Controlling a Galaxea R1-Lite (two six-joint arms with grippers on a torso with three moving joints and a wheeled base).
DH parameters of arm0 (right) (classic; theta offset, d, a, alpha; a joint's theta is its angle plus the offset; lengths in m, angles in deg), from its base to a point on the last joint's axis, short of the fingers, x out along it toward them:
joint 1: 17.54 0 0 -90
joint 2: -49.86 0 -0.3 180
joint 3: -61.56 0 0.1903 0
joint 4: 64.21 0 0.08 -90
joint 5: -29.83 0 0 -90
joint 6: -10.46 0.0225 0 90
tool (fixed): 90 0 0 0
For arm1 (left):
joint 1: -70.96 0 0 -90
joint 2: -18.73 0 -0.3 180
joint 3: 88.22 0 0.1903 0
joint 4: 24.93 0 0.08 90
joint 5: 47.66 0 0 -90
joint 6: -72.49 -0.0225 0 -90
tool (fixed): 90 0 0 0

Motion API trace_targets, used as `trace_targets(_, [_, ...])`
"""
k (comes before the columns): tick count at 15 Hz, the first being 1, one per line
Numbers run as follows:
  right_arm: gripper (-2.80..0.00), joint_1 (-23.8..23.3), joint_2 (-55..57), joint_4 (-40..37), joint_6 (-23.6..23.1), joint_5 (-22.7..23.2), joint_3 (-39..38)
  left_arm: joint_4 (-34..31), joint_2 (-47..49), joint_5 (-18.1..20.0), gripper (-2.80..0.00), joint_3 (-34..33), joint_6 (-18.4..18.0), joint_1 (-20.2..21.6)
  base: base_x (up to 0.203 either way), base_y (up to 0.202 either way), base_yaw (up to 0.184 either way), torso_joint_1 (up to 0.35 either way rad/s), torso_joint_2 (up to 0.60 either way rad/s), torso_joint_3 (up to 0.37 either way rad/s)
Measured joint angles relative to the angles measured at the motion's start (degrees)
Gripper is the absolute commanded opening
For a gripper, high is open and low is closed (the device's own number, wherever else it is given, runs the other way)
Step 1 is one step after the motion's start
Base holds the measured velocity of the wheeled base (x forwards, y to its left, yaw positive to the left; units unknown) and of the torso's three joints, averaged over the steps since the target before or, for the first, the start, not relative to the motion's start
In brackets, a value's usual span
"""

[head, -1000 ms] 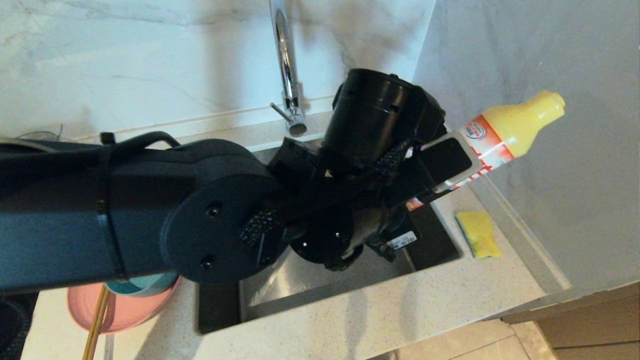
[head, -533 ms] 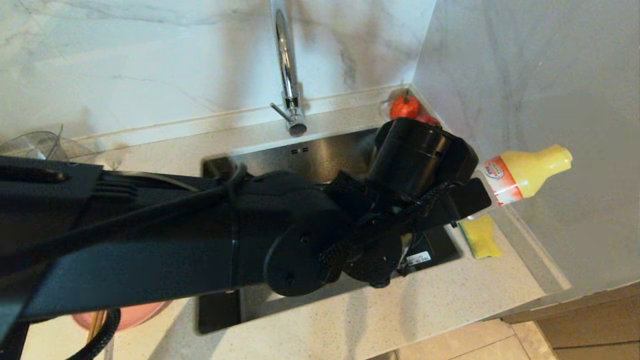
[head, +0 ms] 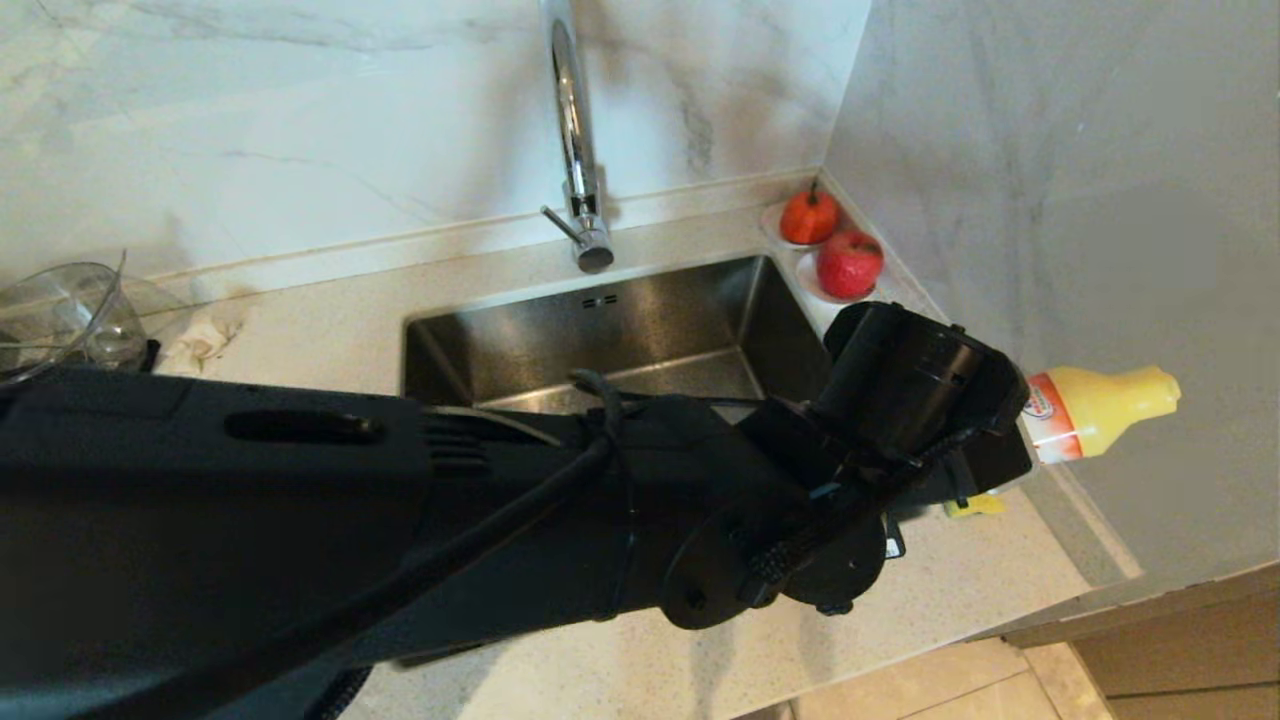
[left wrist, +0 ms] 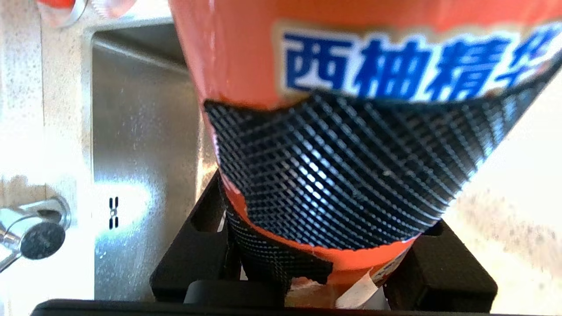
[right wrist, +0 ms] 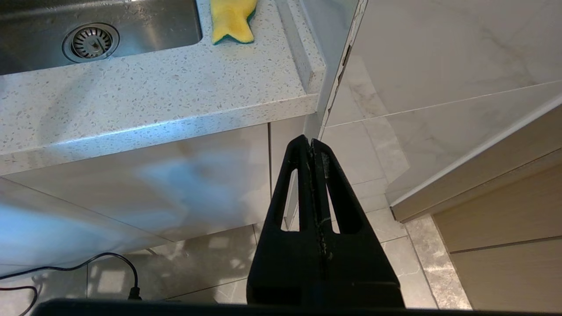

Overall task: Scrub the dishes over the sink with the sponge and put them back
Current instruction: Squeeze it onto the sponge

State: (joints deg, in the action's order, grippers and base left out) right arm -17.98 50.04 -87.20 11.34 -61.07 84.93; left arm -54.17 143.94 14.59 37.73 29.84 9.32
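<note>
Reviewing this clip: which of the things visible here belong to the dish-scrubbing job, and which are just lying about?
Belonging to the job:
sponge, on the counter beside the sink
sink
faucet
detergent bottle, held by the left gripper

Lying about:
two red fruits in the corner
clear glass bowl
right gripper, parked in front of the counter, shut

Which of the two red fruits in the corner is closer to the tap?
The orange-red fruit tucked deepest in the corner sits closer to the tap. The darker red fruit lies nearer the robot, beside the sink.
</note>
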Motion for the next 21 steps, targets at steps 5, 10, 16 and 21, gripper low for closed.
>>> trace_targets(5, [-2.8,0.0,0.0,0.0,0.0,0.0,0.0,-1.8,3.8,-3.2,-2.8,0.4,-0.6,-0.2,0.0,0.0,0.0,0.0,0.0,0.0])
trace_targets(10, [-2.8,0.0,0.0,0.0,0.0,0.0,0.0,-9.9,4.3,-6.4,-2.8,0.3,-0.4,-0.2,0.0,0.0,0.0,0.0,0.0,0.0])
trace_targets(16, [-2.8,0.0,0.0,0.0,0.0,0.0,0.0,-10.7,6.8,-9.9,-2.8,1.4,-0.4,-0.2,0.0,0.0,0.0,0.0,0.0,0.0])
trace_targets(21, [-2.8,0.0,0.0,0.0,0.0,0.0,0.0,-14.8,10.5,-13.3,-2.8,7.0,-0.2,-0.1,0.0,0.0,0.0,0.0,0.0,0.0])
